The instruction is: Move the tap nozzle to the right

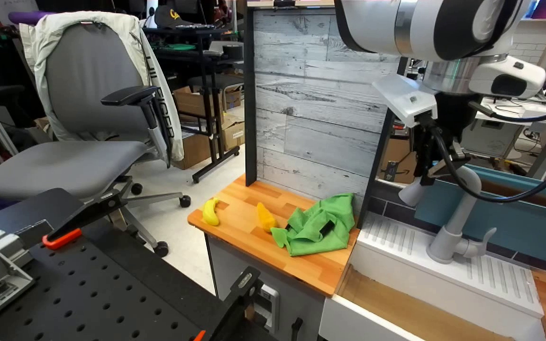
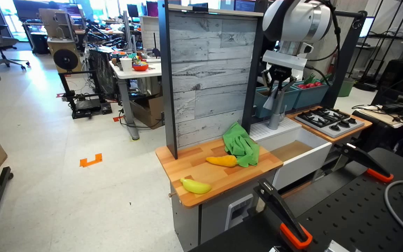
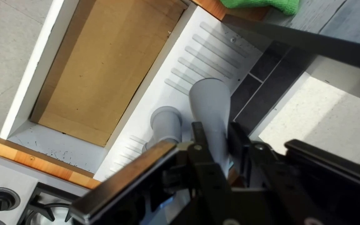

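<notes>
The tap nozzle (image 1: 460,213) is a light grey gooseneck tube rising from an upright base on the white ribbed ledge. It also shows in an exterior view (image 2: 276,110). Its flared end (image 3: 209,97) hangs over the ledge, beside the base in the wrist view. My gripper (image 3: 217,134) has one black finger on each side of the nozzle, a little behind the flared end, and appears shut on it. In both exterior views the gripper (image 1: 427,176) (image 2: 275,87) is at the nozzle's outer end. The fingers hide part of the tube.
A white sink basin (image 3: 105,62) lies in front of the ledge. Teal planter boxes (image 1: 495,218) stand behind the nozzle. A wood-look panel (image 1: 320,104) rises beside it. A green cloth (image 1: 323,225), a toy carrot (image 2: 222,160) and a toy banana (image 2: 196,186) lie on the wooden counter. A stove (image 2: 329,120) is opposite.
</notes>
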You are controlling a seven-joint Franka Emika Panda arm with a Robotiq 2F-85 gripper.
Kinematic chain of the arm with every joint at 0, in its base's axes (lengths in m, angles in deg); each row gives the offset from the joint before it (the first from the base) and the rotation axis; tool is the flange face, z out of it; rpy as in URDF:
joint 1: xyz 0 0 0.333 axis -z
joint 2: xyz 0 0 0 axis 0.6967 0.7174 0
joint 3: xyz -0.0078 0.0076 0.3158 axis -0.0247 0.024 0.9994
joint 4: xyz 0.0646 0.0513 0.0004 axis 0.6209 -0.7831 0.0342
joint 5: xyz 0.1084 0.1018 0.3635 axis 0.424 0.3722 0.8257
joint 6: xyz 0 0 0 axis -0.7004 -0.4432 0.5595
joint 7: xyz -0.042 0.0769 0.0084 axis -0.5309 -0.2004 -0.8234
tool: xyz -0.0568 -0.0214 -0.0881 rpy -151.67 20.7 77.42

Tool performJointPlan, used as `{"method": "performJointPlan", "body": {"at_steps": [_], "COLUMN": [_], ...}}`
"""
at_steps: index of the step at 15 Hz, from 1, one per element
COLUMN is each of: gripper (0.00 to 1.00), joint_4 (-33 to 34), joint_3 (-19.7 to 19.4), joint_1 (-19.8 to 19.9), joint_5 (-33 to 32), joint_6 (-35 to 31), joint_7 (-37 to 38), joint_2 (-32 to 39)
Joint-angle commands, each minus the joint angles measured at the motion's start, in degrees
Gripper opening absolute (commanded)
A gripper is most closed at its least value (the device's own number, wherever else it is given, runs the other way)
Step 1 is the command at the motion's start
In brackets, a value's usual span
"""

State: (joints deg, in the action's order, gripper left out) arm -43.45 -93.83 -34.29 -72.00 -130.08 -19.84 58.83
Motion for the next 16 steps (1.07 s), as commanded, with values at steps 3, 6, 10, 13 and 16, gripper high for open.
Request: {"method": "performJointPlan", "body": {"at_steps": [3, 6, 10, 13, 16], "gripper": [0.06, 0.06, 0.06, 0.06, 0.06], "joint_4": [2.18, 2.61, 3.6, 4.89, 5.76], "joint_3": [-0.94, -0.5, 0.23, 0.93, 1.22], "joint_1": [1.4, 2.72, 4.99, 6.85, 8.5], "joint_5": [-1.49, -1.37, -1.3, -1.22, -0.73], "joint_6": [0.87, 1.76, 4.06, 6.79, 8.78], "joint_7": [-1.6, -3.82, -7.62, -10.74, -13.35], "joint_2": [1.91, 2.16, 2.6, 2.89, 2.99]}}
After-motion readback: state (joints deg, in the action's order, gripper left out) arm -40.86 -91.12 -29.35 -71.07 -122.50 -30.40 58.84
